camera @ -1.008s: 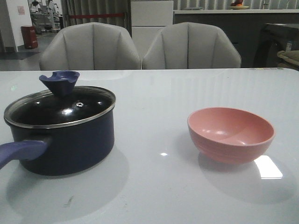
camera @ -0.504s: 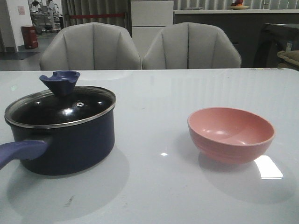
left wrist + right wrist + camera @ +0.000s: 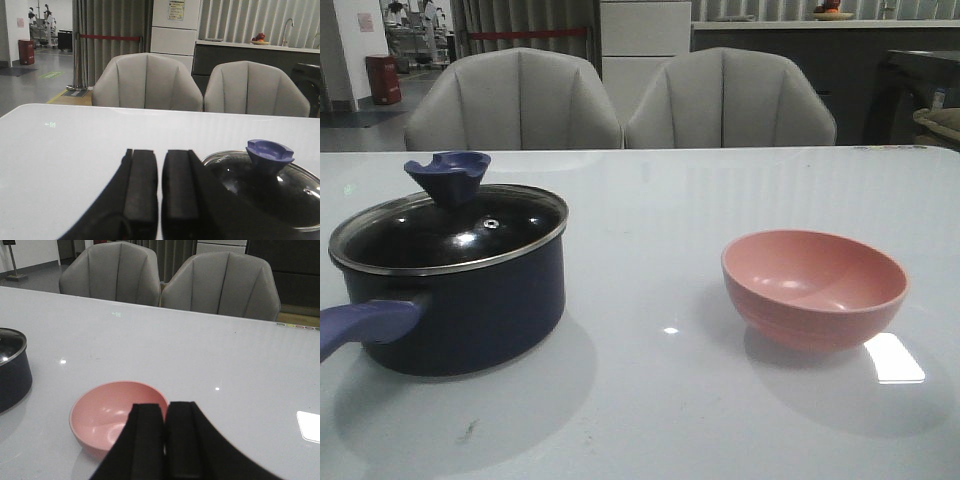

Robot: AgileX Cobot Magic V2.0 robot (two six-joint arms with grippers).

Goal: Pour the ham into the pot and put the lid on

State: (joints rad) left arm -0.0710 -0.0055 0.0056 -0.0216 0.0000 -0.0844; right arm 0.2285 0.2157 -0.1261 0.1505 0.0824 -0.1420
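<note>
Left gripper (image 3: 160, 192): black pads pressed together, empty, just beside the pot (image 3: 470, 300), not touching. Lid (image 3: 450, 232) seated on pot: dark glass, metal rim, blue knob (image 3: 447, 177). Right gripper (image 3: 163, 437): closed, empty, short of pink bowl (image 3: 814, 287), well right of pot. Ham not visible. Two grey chairs (image 3: 620, 100) beyond pot.

No writing can be read anywhere: the far cabinet's paper notice (image 3: 176, 10) and a wall sign (image 3: 20, 22) are too blurred.
</note>
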